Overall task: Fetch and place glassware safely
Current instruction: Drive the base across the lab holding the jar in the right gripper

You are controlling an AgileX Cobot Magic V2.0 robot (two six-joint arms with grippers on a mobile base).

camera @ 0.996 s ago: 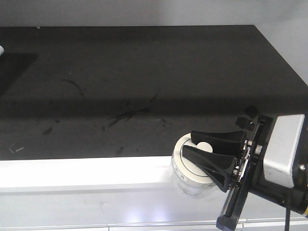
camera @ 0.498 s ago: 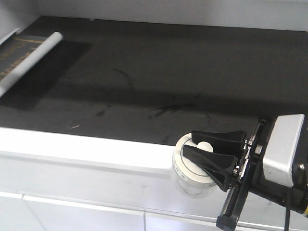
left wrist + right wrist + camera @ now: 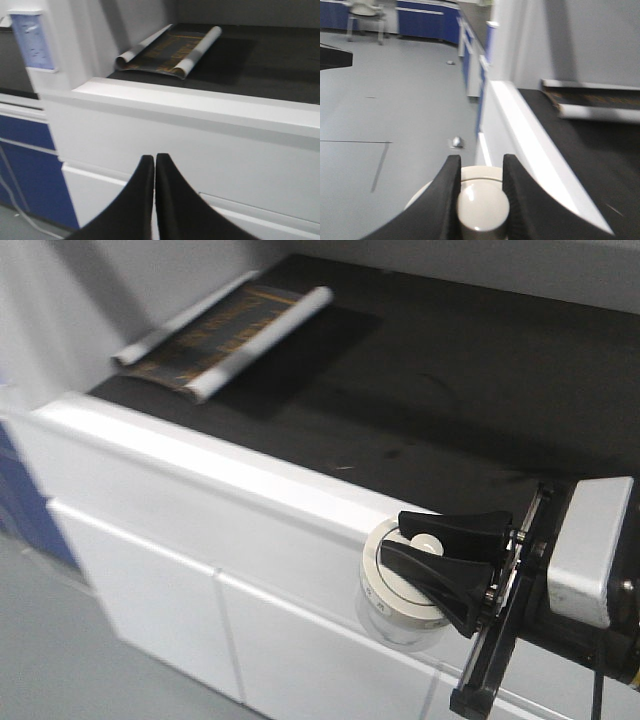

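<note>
glass jar (image 3: 397, 618): held in the air just off the front of the bench, beside the white counter rim (image 3: 230, 465); not resting on anything. whether it touches the rim i cannot tell.
right gripper (image 3: 400, 538): jaws pinching the knob (image 3: 424, 543) on the off-white lid (image 3: 380, 575), one finger on each side; nothing holds the glass body itself.
lid risk: the grip seems to carry the jar only through its lid. if the lid sits loose, the glass could drop away from it.
floor (image 3: 380, 100): the wrist view shows bare floor under the jar, so a slip here would likely mean broken glass.
rim risk: a swing or lift towards the black worktop (image 3: 450, 390) with too little height could knock the glass on the rim.
blur: the scene around looks smeared, which suggests movement; a sharp stop could jolt the knob out of the fingers.
rolled sheet (image 3: 235, 330): lies at the far corner of the worktop, well apart from the jar.
left gripper (image 3: 154, 165): jaws pressed together, holding nothing, facing the cabinet front (image 3: 210, 165); it gives no support beneath the jar.
</note>
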